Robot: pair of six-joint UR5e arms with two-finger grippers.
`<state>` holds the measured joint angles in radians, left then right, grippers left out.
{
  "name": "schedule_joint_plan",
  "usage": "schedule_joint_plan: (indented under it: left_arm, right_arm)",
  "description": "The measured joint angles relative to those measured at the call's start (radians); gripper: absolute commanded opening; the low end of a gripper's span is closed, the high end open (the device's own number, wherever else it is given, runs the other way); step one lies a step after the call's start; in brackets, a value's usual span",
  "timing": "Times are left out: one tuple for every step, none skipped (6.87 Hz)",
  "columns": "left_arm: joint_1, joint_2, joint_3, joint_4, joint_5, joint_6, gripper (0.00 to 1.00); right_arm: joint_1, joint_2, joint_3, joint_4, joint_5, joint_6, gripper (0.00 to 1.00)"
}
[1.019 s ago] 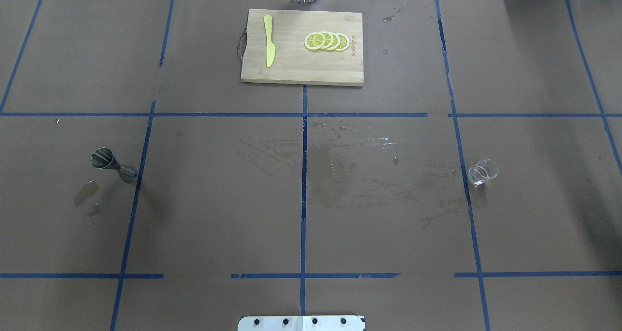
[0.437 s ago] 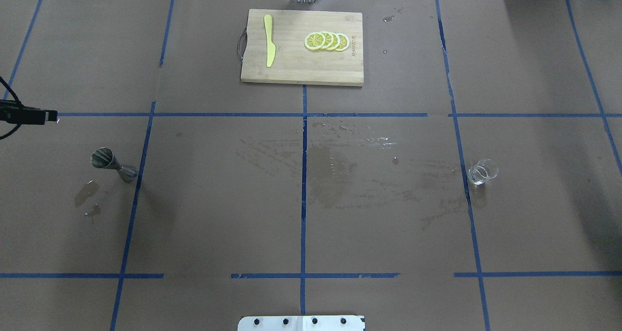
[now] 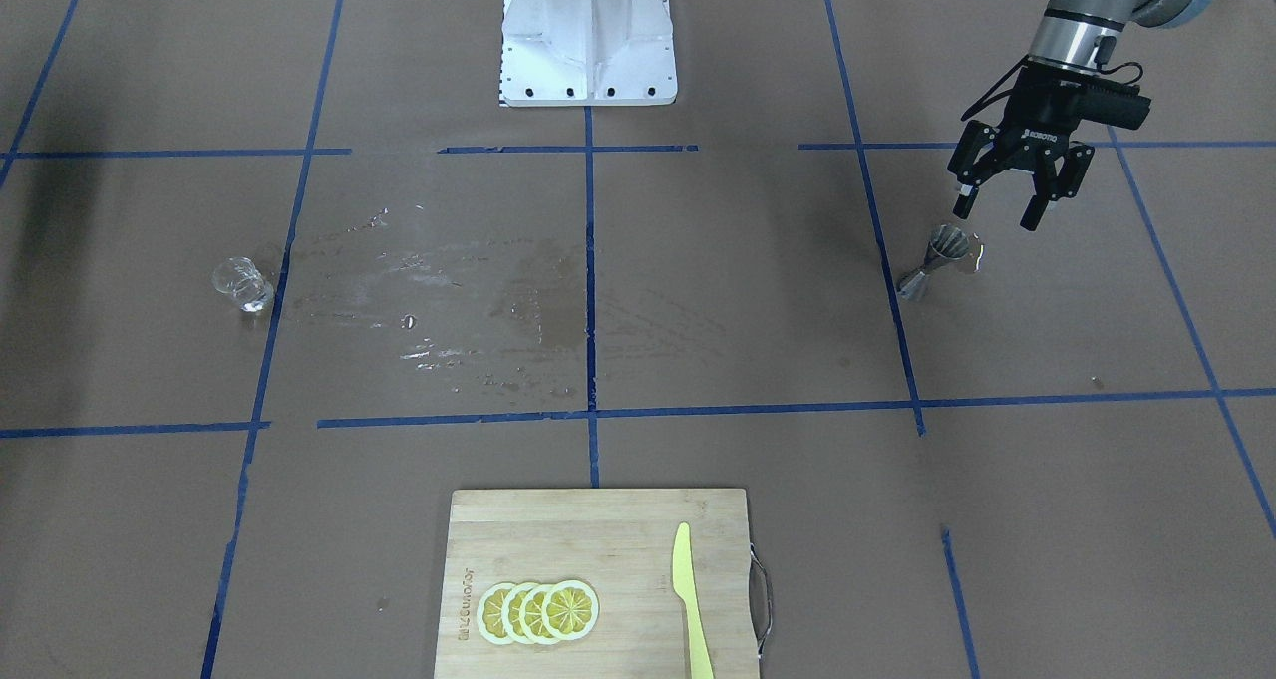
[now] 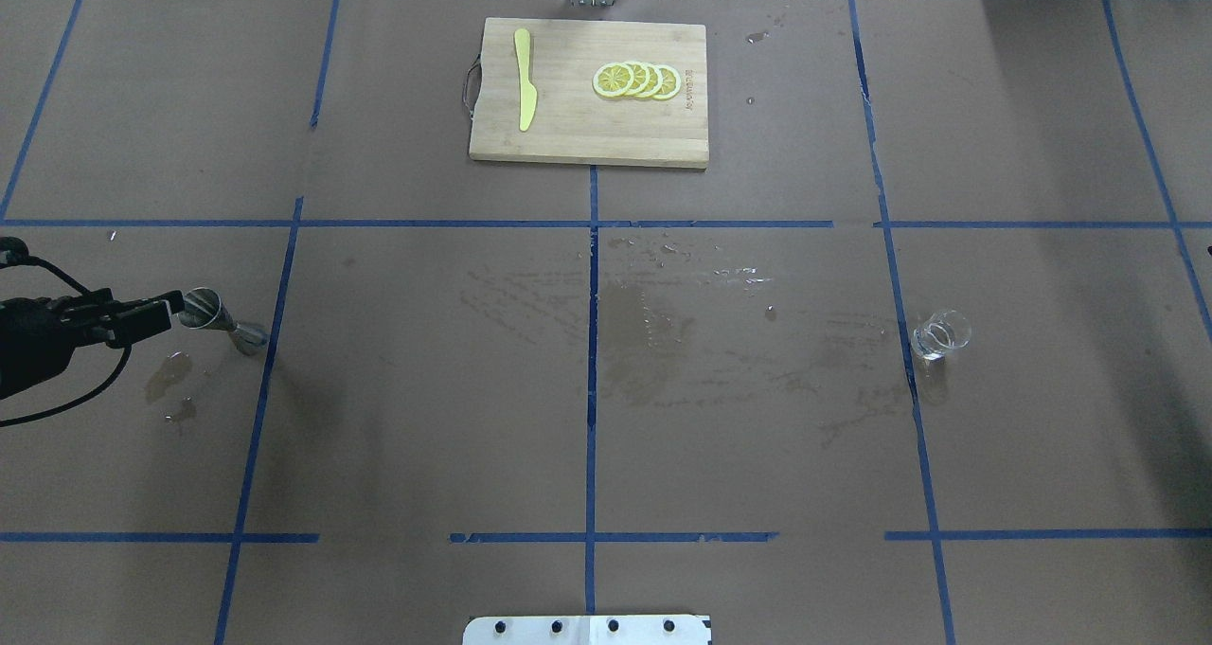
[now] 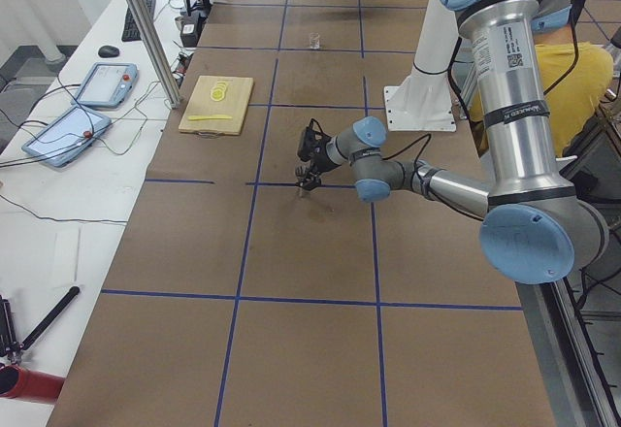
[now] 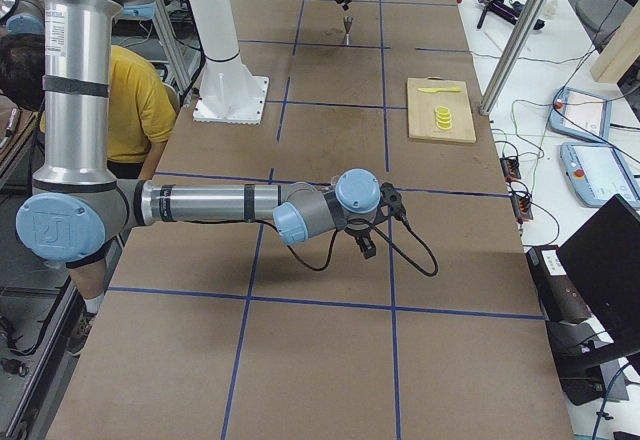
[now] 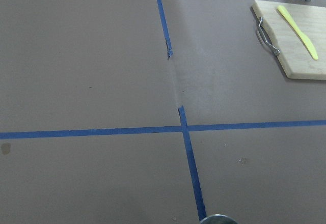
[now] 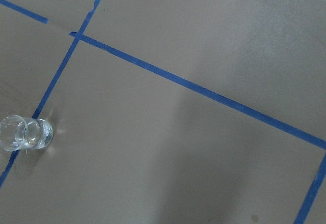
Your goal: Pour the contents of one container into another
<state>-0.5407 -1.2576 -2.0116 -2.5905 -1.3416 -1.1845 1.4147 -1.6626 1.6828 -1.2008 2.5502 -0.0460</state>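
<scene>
My left gripper (image 3: 995, 216) has swung in beside the jigger (image 3: 937, 258), fingers (image 3: 1037, 205) spread wide. I worry one clips its rim and topples it across the tabletop (image 3: 698, 290).

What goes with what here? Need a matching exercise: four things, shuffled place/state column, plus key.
Things
1. jigger
2. glass
3. lemon slices
4. left gripper

Place or state
A. open, in the air
B. clear, on the robot's right side
C. fanned out on the cutting board
D. metal, standing on the robot's left side

Pairs: 1-D, 2-B, 3-C, 4-A
</scene>
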Motion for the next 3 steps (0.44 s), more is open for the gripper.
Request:
schedule_joint_plan:
  left_arm:
    - [0.096, 0.033, -0.013, 0.002, 0.171, -0.07, 0.98]
    - [0.185, 0.055, -0.017, 0.005, 0.335, -0.142, 0.98]
    - [0.24, 0.063, -0.017, 0.007, 0.453, -0.204, 0.98]
  right_arm:
    - [-0.003, 0.001, -0.001, 0.001, 0.001, 0.0, 1.0]
    - [-0.004, 0.004, -0.003, 0.001, 0.0, -0.001, 1.0]
    - [-0.005, 0.007, -0.005, 0.001, -0.001, -0.002, 1.0]
